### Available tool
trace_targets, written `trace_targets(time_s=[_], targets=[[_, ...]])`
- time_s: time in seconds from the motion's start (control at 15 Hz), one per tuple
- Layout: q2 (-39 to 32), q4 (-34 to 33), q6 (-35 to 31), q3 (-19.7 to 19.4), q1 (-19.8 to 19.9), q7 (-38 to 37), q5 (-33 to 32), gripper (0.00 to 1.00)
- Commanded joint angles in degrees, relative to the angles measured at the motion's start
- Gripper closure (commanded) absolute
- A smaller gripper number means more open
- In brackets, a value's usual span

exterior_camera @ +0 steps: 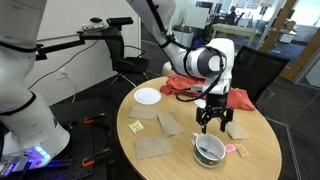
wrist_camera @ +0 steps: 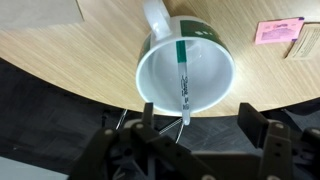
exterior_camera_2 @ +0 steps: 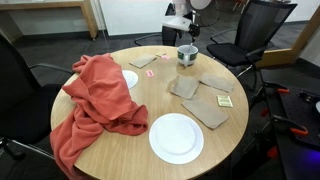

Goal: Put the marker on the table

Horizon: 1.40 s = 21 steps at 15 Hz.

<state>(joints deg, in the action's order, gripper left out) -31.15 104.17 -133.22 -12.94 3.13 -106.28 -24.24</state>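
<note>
In an exterior view the claw [exterior_camera: 212, 124] hangs right over a mug [exterior_camera: 208, 150] at the near right of the round table [exterior_camera: 180, 165], fingers spread and pointing down, nothing between them. A white plate [exterior_camera: 147, 96] sits far left, a red cloth [exterior_camera: 200, 88] lies bunched behind the arm, and brown paper squares [exterior_camera: 168, 122] are scattered around the middle. The marker can just be made out inside the mug. From across the table in an exterior view, the red cloth [exterior_camera_2: 95, 105] fills the near left, a white plate [exterior_camera_2: 176, 137] is near centre, and the mug [exterior_camera_2: 187, 54] stands at the far edge with the claw [exterior_camera_2: 188, 36] just above it; too small to read the fingers. In the wrist view, looking straight down, there is the marker [wrist_camera: 182, 80], inside the mug [wrist_camera: 160, 75], leaning with its near end up against the rim. The claw [wrist_camera: 197, 132] is wide, its fingers [wrist_camera: 146, 135] either side and clear of the marker. A pink packet [wrist_camera: 278, 30] lies on the table [wrist_camera: 80, 50] to the right.
</note>
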Motion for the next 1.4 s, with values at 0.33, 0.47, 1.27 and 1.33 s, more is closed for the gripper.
trace_targets(time_s=[0.33,0.47,1.27,1.33], targets=[[-5.4,-4.3,1.6,-2.0,-1.5,0.2,2.5,0.22],[-6.3,-4.8,1.7,-2.2,-1.6,0.3,2.7,0.24],[-9.7,-6.6,2.5,-3.5,-1.6,0.3,5.1,0.27],[-9.9,-6.6,2.5,-3.7,-1.6,0.3,5.1,0.27]])
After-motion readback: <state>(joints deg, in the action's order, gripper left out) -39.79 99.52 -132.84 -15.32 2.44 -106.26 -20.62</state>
